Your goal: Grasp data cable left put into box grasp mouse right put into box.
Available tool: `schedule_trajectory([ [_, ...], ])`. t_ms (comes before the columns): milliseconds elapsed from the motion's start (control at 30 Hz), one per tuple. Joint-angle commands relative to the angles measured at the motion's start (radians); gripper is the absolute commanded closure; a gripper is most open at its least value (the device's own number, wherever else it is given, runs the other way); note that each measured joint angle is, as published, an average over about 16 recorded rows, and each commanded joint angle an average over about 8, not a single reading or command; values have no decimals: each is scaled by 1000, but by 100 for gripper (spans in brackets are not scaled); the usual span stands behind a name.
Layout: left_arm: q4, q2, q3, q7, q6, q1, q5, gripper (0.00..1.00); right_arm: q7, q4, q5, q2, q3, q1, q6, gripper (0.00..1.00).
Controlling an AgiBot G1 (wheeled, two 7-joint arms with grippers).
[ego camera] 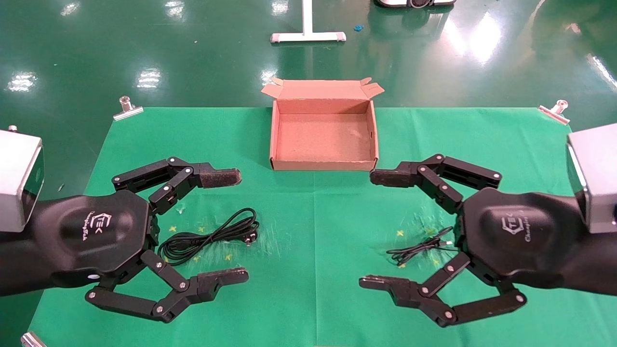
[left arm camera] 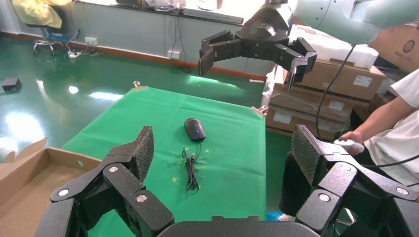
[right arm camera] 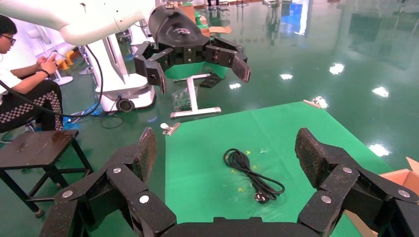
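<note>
Green cloth (ego camera: 313, 217) covers the table; from the head, the cardboard box (ego camera: 323, 166) sits empty at the far centre, the looped data cable (ego camera: 207, 237) below the wide-open, empty left gripper (ego camera: 239, 226), so the first grasp is not begun; the right gripper (ego camera: 372, 230) hangs equally spread, empty; left wrist: glossy rounded mouse (left arm camera: 194, 129), thin cord; right wrist: cable needs a descent onto its loops.

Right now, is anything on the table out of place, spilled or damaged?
Nothing stands out. The data cable lies coiled on the green cloth under the open left gripper, the mouse and its thin cord under the open right gripper, and the box sits open, empty and square.
</note>
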Motion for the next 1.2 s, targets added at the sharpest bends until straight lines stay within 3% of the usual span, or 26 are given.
schedule_trajectory([
  [33, 0, 0, 0, 0, 0, 0, 0, 0, 0, 0, 0, 0, 0, 0, 0, 0],
  [900, -1, -2, 2, 0, 1, 1, 6, 0, -4, 2, -5, 2, 0, 0, 0, 0],
  [1067, -5, -4, 40, -23, -1, -12, 82, 0, -49, 20, -82, 14, -9, -1, 26, 0],
  [1200, -8, -8, 104, -73, -4, -49, 219, 0, -99, 40, -180, 27, -19, -6, 71, 0],
])
